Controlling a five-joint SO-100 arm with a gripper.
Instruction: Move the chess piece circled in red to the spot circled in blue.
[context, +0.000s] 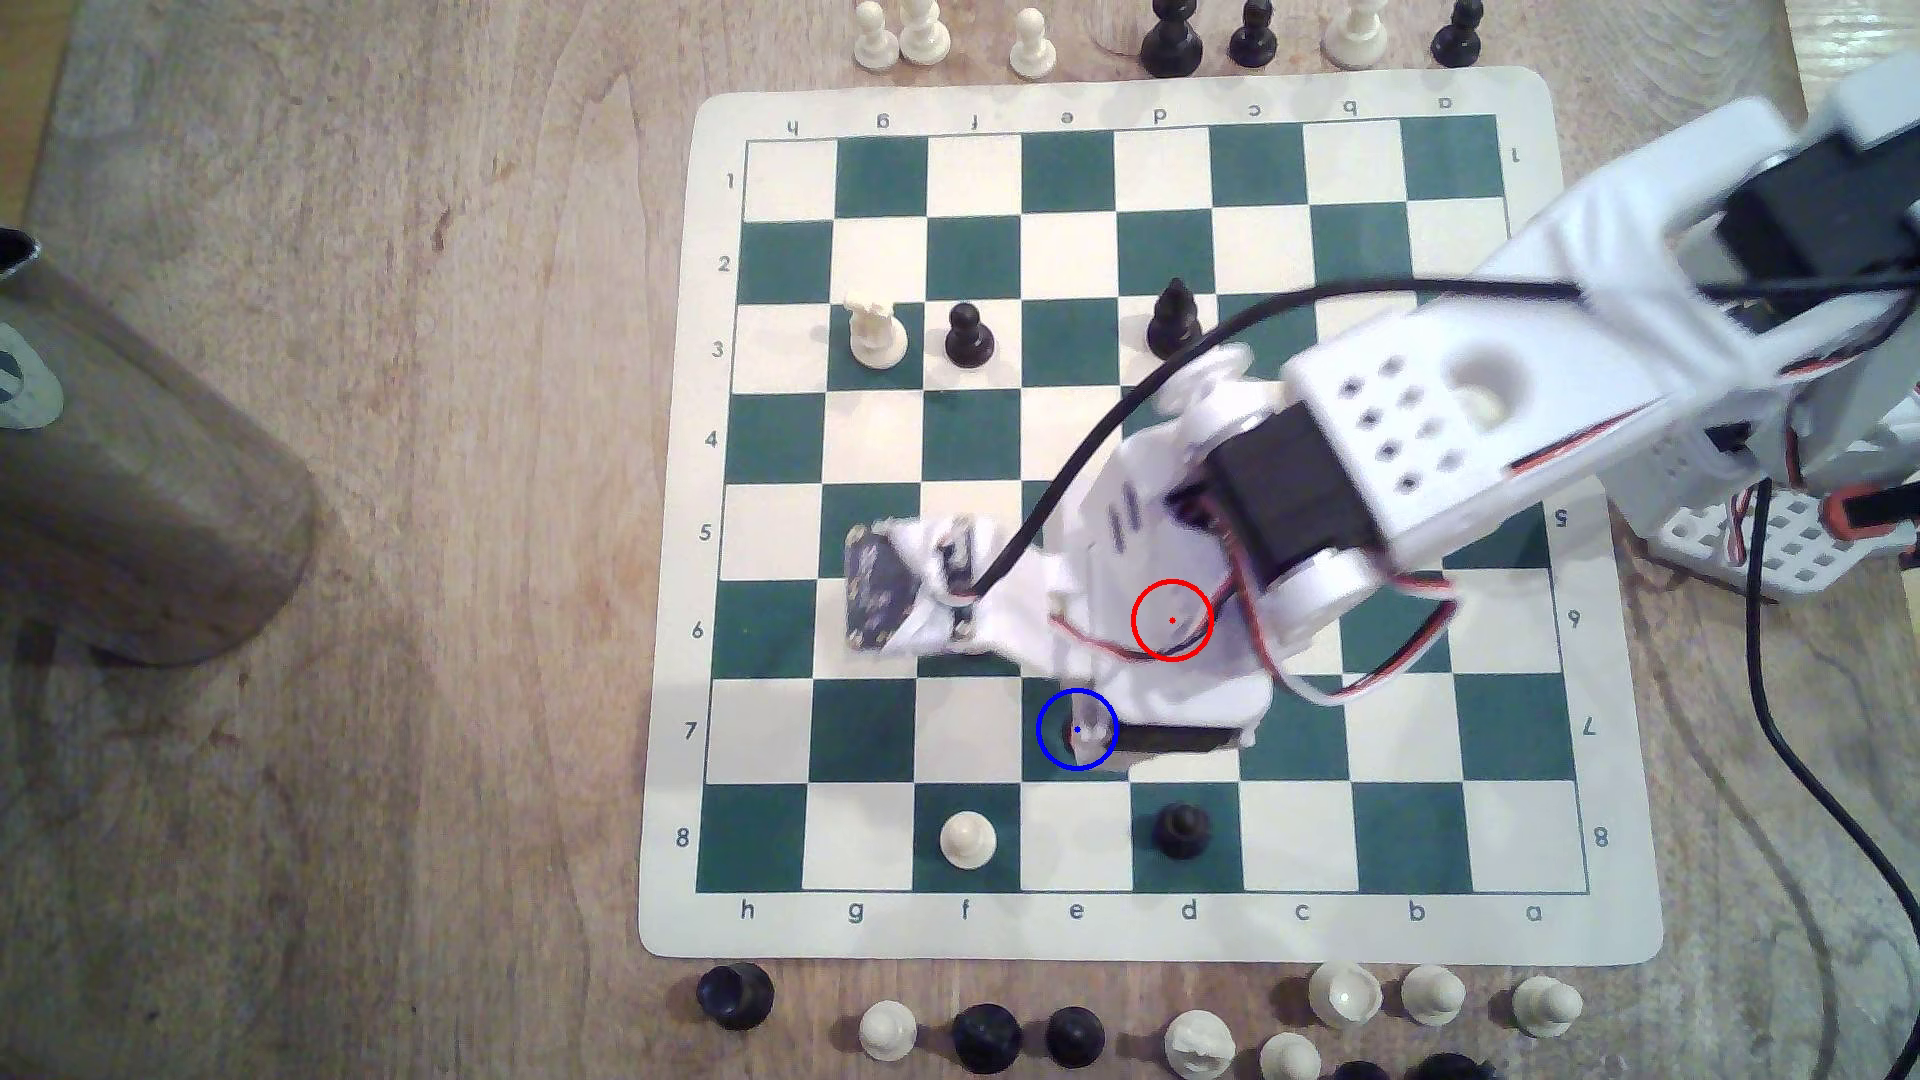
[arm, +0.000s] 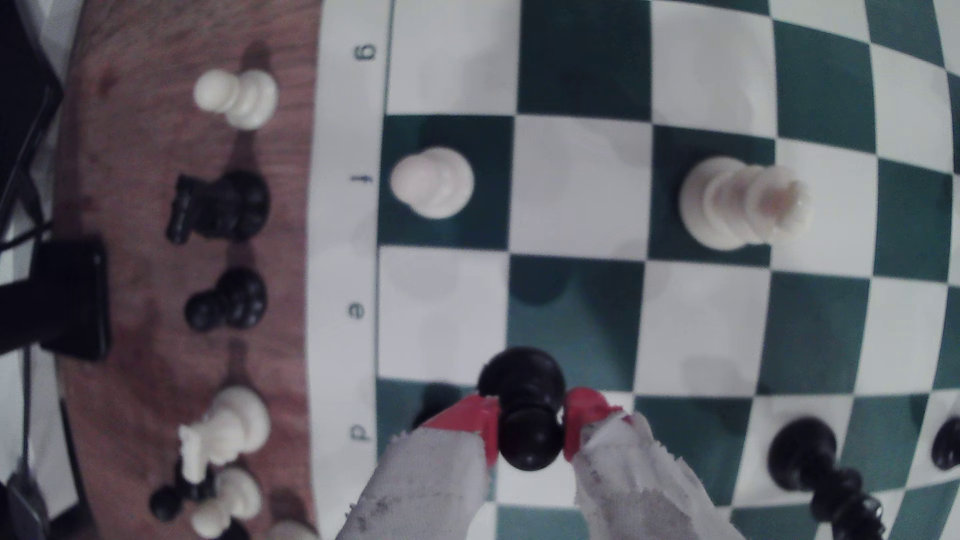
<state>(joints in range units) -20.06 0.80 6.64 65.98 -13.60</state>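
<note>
The white arm reaches from the upper right of the exterior view down toward lower centre, wrist bent downward. In the wrist view, the gripper sits at bottom centre, its red-tipped fingers clamped on a pawn.

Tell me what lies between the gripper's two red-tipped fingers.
In the wrist view the black pawn sits between the red-tipped fingers of the gripper, which close on it from both sides above the chessboard.

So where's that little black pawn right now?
In the wrist view the black pawn sits gripped between the red-tipped jaws, over the green square beside the board-edge letter e.
</note>
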